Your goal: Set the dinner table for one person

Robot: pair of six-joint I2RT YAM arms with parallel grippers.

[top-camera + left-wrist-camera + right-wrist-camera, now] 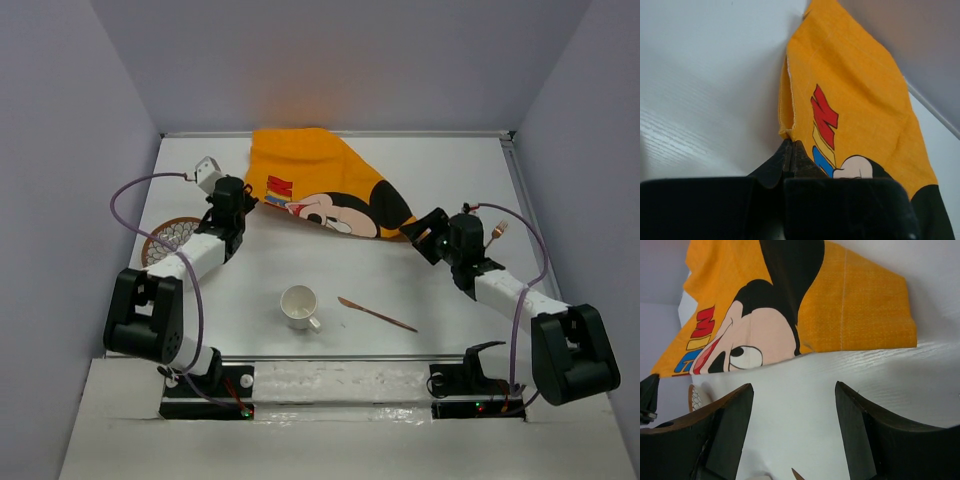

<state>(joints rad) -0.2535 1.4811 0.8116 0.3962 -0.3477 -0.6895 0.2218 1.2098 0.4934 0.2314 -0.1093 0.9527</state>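
On dinner table (705,100), left fingers (784,161) pinch orange cloth (860,100); right fingers (732,425) parted

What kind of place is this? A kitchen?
Probably a robot test booth, not a kitchen: plain grey walls box in a white table, and two robot arms are bolted at its edge.

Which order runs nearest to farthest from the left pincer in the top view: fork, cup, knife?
1. Cup, centre front, nearest the left pincer, which is shut on the cloth.
2. Knife, right of the cup.
3. Fork, far right side.
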